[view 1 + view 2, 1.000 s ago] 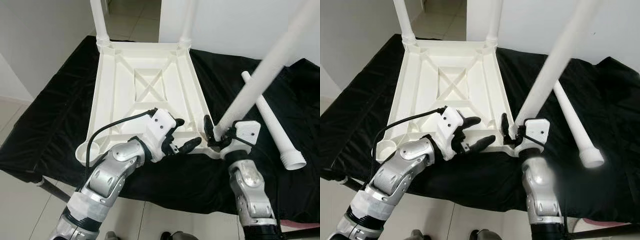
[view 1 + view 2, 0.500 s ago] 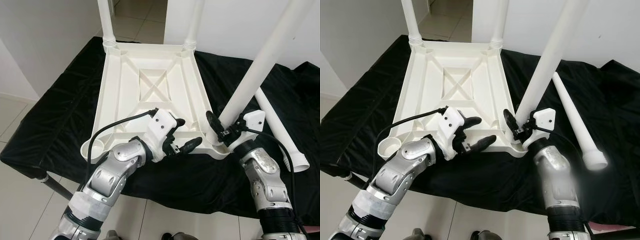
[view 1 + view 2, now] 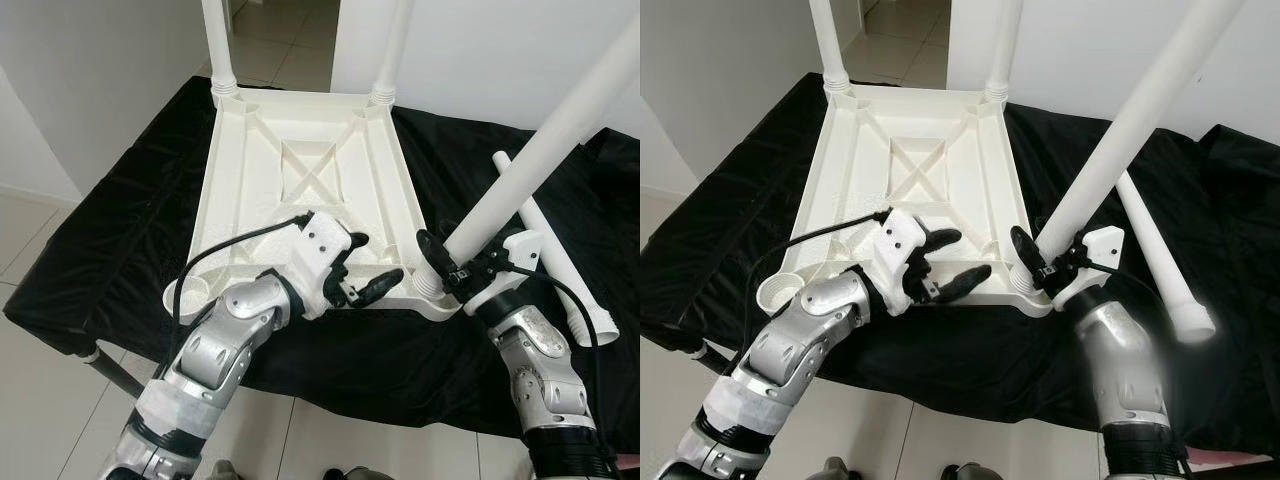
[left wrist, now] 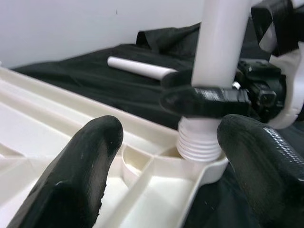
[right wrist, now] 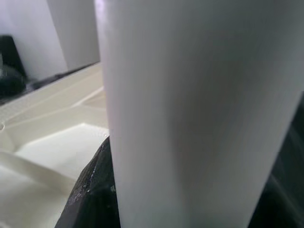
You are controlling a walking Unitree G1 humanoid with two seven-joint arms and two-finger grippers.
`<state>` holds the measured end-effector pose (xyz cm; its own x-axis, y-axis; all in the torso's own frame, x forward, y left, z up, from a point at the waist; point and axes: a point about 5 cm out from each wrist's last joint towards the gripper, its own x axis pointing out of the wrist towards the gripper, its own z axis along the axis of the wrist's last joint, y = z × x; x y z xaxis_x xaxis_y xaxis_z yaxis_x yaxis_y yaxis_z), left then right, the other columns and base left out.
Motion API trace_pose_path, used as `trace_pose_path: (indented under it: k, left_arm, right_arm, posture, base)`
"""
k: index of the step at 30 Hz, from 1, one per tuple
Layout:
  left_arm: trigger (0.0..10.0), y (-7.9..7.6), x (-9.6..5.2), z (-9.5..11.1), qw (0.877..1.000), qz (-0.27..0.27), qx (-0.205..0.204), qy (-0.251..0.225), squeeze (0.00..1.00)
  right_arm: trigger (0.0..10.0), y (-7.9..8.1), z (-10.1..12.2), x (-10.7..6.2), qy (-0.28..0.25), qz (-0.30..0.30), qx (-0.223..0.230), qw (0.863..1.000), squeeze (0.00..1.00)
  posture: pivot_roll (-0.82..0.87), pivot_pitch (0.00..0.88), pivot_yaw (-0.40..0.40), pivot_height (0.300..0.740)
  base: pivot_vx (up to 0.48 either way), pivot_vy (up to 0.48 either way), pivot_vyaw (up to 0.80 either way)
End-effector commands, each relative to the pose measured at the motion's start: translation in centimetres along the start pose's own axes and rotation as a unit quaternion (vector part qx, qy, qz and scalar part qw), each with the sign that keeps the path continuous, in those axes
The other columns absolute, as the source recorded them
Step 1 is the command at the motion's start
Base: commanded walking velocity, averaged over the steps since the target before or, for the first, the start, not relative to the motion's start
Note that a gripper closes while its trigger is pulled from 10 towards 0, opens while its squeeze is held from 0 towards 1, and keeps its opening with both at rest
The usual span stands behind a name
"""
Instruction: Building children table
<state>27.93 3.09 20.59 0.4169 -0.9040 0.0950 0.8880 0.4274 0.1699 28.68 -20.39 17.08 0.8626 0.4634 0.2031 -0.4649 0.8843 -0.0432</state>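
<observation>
Our right end effector (image 3: 440, 268) clamps a white table leg (image 3: 530, 160) in the upturned tabletop's (image 3: 300, 180) corner socket; our left end effector (image 3: 365, 268) hovers apart. We read no writing.

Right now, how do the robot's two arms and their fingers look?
Both arms are silver metal with rounded joints. Each wrist carries a white housing and two long black fingers: left gripper, right gripper. A black cable loops over the left arm.
</observation>
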Motion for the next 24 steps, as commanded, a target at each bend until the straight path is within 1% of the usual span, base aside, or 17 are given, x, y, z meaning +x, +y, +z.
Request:
trace_pose_path:
  k: [1, 4, 5, 6, 7, 10, 12, 14, 15, 16, 18, 19, 21, 22, 24]
  left_arm:
    - [10.0, -0.5, 0.2, 0.6, 0.999, -0.031, 0.009, -0.014, 0.0]
    - [10.0, -0.7, 0.3, 1.1, 0.998, -0.059, -0.007, -0.025, 0.0]
    - [10.0, -0.7, 0.3, 1.6, 0.996, -0.077, -0.019, -0.032, 0.81]
    - [10.0, -0.7, 0.3, 1.6, 0.996, -0.077, -0.019, -0.032, 0.81]
    - [10.0, -0.7, 0.3, 1.9, 0.995, -0.088, -0.021, -0.037, 1.0]
    - [10.0, -0.7, 0.3, 2.3, 0.994, -0.103, -0.024, -0.042, 1.0]
    - [10.0, -0.3, 0.6, 3.2, 0.993, -0.101, -0.018, -0.051, 1.0]
    - [10.0, -0.3, 0.6, 3.2, 0.993, -0.101, -0.018, -0.051, 1.0]
    - [10.0, -0.2, 0.8, 3.9, 0.992, -0.107, -0.022, -0.062, 0.95]
    - [10.0, -0.3, 1.0, 4.7, 0.99, -0.121, -0.025, -0.072, 0.0]
    - [10.0, -0.5, 1.2, 5.4, 0.986, -0.142, -0.035, -0.078, 0.0]
    - [10.0, -0.5, 1.2, 5.4, 0.986, -0.142, -0.035, -0.078, 0.0]
    - [10.0, -0.9, 1.4, 6.5, 0.977, -0.187, -0.051, -0.088, 0.0]
    - [10.0, -1.1, 1.6, 7.3, 0.969, -0.216, -0.064, -0.098, 0.0]
    - [10.0, -1.1, 1.6, 7.5, 0.968, -0.221, -0.065, -0.1, 0.0]
  right_arm:
    - [10.0, 0.1, -0.7, -0.5, 0.034, 0.01, 0.005, 0.999, 0.0]
    - [10.0, 0.2, -0.1, -0.6, 0.045, 0.033, -0.011, 0.998, 0.0]
    - [10.0, 0.2, 0.6, -0.6, 0.055, 0.054, -0.012, 0.997, 0.0]
    - [10.0, 0.2, 0.6, -0.6, 0.055, 0.054, -0.012, 0.997, 0.0]
    - [10.0, 0.3, 0.9, -0.7, 0.061, 0.067, -0.015, 0.996, 0.0]
    - [10.0, 0.3, 1.3, -0.8, 0.07, 0.083, -0.022, 0.994, 0.0]
    - [10.0, 0.2, 1.7, -0.9, 0.094, 0.107, -0.044, 0.989, 0.0]
    - [10.0, 0.2, 1.7, -0.9, 0.094, 0.107, -0.044, 0.989, 0.0]
    - [10.0, 0.2, 1.9, -1.0, 0.105, 0.125, -0.055, 0.985, 0.0]
    - [10.0, 0.2, 2.0, -1.0, 0.118, 0.147, -0.063, 0.98, 0.0]
    - [10.0, 0.3, 2.2, -1.1, 0.134, 0.17, -0.069, 0.974, 0.0]
    - [10.0, 0.3, 2.2, -1.1, 0.134, 0.17, -0.069, 0.974, 0.0]
    - [10.0, 0.4, 2.5, -1.1, 0.141, 0.2, -0.059, 0.968, 0.0]
    - [10.0, 0.6, 2.7, -1.0, 0.143, 0.218, -0.054, 0.964, 0.0]
    - [10.0, 0.6, 2.7, -1.0, 0.144, 0.221, -0.054, 0.963, 0.0]
  posture:
    - [-0.01, 0.072, -0.056, 0.74]
    - [-0.02, 0.066, -0.056, 0.74]
    - [-0.02, 0.064, -0.058, 0.74]
    - [-0.02, 0.064, -0.058, 0.74]
    - [-0.02, 0.059, -0.058, 0.74]
    - [-0.02, 0.059, -0.058, 0.74]
    - [-0.02, 0.053, -0.059, 0.74]
    - [-0.02, 0.053, -0.059, 0.74]
    - [-0.01, 0.052, -0.062, 0.74]
    - [-0.01, 0.049, -0.065, 0.74]
    - [-0.01, 0.047, -0.066, 0.74]
    - [-0.01, 0.047, -0.066, 0.74]
    - [0.0, 0.04, -0.072, 0.74]
    - [0.0, 0.037, -0.071, 0.74]
    - [0.0, 0.037, -0.071, 0.74]
  base:
    - [0.0, 0.0, 0.0]
    - [0.0, 0.0, 0.0]
    - [0.0, 0.0, 0.0]
    - [0.0, 0.0, 0.0]
    - [0.0, 0.0, 0.0]
    - [0.0, 0.0, 0.0]
    - [0.0, 0.0, 0.0]
    - [0.0, 0.0, 0.0]
    - [0.0, 0.0, 0.0]
    - [0.0, 0.0, 0.0]
    - [0.0, 0.0, 0.0]
    - [0.0, 0.0, 0.0]
    - [0.0, 0.0, 0.0]
    - [0.0, 0.0, 0.0]
    - [0.0, 0.0, 0.0]
